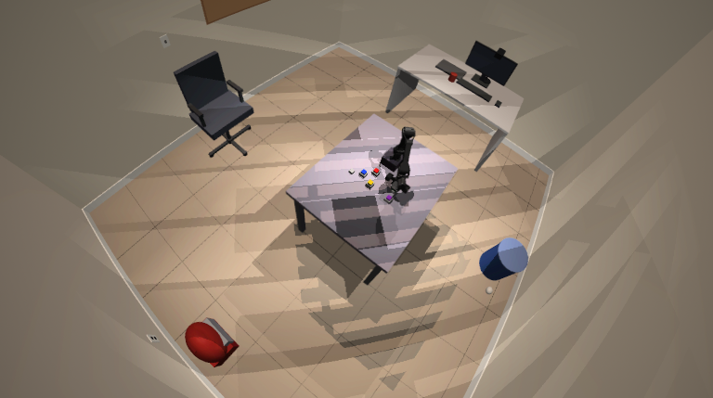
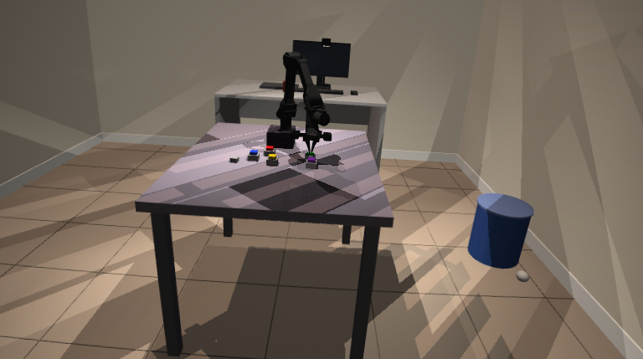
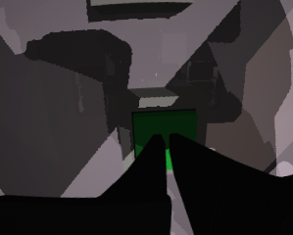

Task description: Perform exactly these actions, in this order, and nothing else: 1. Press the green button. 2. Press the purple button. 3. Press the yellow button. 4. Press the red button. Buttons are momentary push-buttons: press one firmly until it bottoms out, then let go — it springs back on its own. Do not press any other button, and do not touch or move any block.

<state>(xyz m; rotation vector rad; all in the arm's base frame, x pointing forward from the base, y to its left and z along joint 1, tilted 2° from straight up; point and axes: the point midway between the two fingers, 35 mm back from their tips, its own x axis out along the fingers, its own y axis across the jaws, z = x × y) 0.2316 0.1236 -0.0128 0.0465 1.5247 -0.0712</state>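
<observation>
My gripper (image 2: pixel 310 151) (image 3: pixel 165 141) is shut and empty, pointing down with its fingertips at the top of the green button (image 2: pixel 309 154) (image 3: pixel 161 122). Whether the cap is pressed in cannot be told. The arm hides this button in the top view. The purple button (image 1: pixel 389 198) (image 2: pixel 311 159) stands just in front of the green one, toward the exterior camera. The yellow button (image 1: pixel 369 183) (image 2: pixel 272 156) stands to the left in the exterior view, and the red button (image 1: pixel 375 171) (image 2: pixel 269 147) is behind it, near the arm's base.
A blue button (image 1: pixel 363 173) (image 2: pixel 254 152) stands left of the red one. A small pale block (image 1: pixel 351 172) (image 2: pixel 234 159) lies farther left. All are on the table (image 1: pixel 315 184) (image 2: pixel 189 189). Dark shadows cross the table.
</observation>
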